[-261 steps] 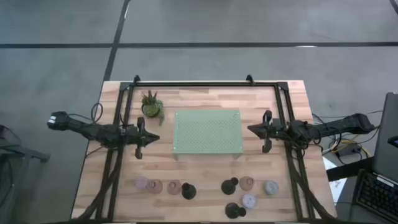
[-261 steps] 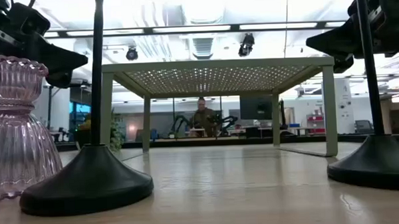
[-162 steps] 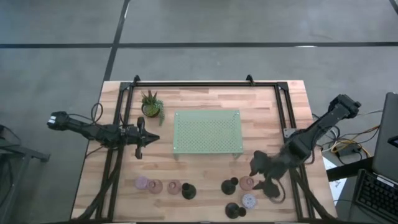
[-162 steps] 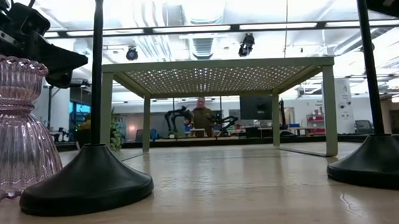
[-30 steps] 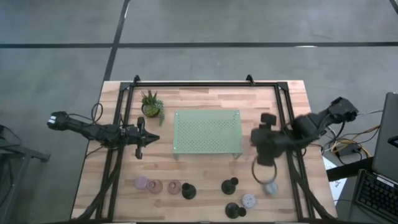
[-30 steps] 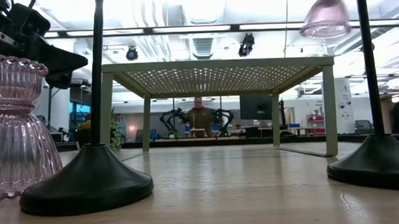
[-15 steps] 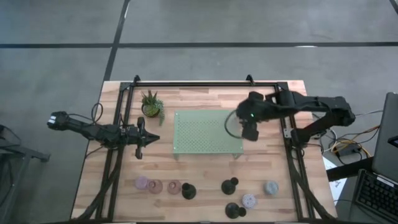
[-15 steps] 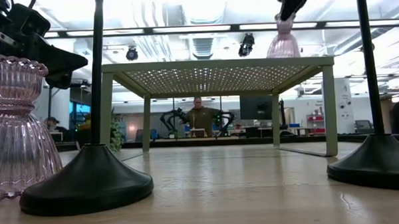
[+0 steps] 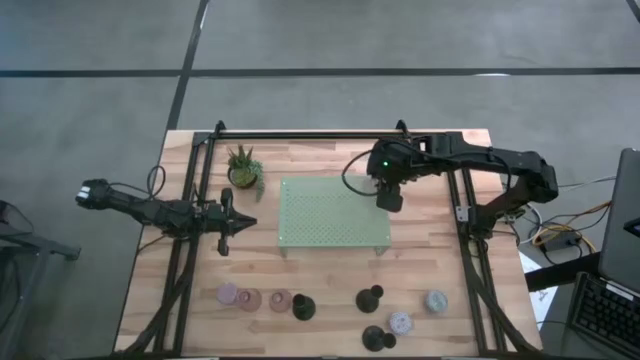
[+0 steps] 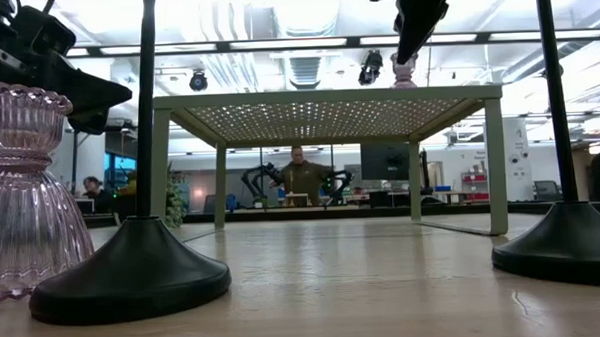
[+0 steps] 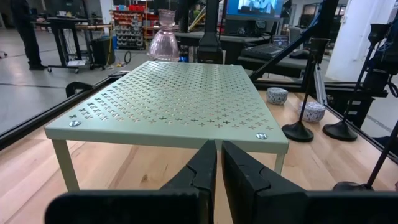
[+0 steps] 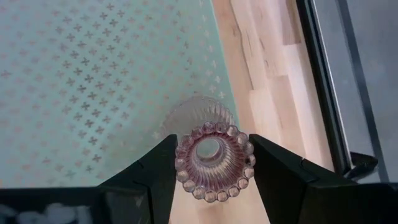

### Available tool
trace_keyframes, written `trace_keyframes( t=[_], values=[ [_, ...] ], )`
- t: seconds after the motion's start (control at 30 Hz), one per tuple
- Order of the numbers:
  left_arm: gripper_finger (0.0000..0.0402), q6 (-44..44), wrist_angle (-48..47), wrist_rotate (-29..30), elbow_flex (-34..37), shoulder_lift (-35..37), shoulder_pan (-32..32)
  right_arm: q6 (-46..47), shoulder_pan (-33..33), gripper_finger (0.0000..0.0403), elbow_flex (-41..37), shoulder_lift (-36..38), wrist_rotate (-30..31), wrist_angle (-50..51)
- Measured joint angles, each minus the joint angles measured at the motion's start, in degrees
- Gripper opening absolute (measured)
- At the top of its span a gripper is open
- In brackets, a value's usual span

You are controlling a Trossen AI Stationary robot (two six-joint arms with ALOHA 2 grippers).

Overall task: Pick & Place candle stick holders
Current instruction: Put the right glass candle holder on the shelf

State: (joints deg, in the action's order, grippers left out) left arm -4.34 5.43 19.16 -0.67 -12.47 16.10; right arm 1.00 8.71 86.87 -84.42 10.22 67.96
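High view: right claw (image 9: 387, 200) grips 1 pink glass holder (image 12: 209, 154) on tray (image 9: 320, 220) corner (8 others below), left claw (image 9: 247, 224) pinched.

Right tool (image 12: 211, 163) mid-spread, arm outstretched; left tool (image 11: 218, 163) shut.

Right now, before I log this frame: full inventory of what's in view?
Light wooden table: one, under everything.
Pale green perforated metal tray: one, table centre.
Small green potted plant: one, beyond tray's left corner.
Pinkish clear ribbed glass candle holder: one, at tray's far right corner, gripped.
Pink-to-lilac round holders: three, near edge, left.
Black knobbed-stem holders: three, near edge.
Pale lilac holder: one, near right.
Blue-grey holder: one, near right.
People: at least three, room behind.
Left arm: left of tray, jaws shut, empty.
Right arm: jaws shut on glass holder.
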Motion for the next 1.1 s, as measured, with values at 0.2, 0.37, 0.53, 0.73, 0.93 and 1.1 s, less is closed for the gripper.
trace_keyframes(
  t=[0.2,0.37,0.53,0.73,0.93,1.1],
  values=[
    [0.003,0.0,0.0,0.0,0.0,0.0,0.0,-1.5,2.1,0.0178,0.0,-1.6,0.0,-0.4],
    [0.003,0.0,0.0,0.0,0.0,0.0,0.0,-2.7,2.6,0.0178,0.0,-1.8,-0.4,-1.7],
    [0.003,0.0,0.0,0.0,0.0,0.0,0.0,-2.7,2.7,0.0178,0.0,-1.8,-2.3,-3.0],
    [0.003,0.0,0.0,0.0,0.0,0.0,0.0,-2.8,2.9,0.0178,0.0,-1.8,-3.2,-3.2],
    [0.003,0.0,0.0,0.0,0.0,0.0,0.0,-3.3,2.9,0.0178,0.0,-1.8,-3.2,-3.3],
    [0.003,0.0,0.0,0.0,0.0,0.0,0.0,-4.4,2.9,0.0178,0.0,-1.8,-3.2,-3.4]
  ],
)
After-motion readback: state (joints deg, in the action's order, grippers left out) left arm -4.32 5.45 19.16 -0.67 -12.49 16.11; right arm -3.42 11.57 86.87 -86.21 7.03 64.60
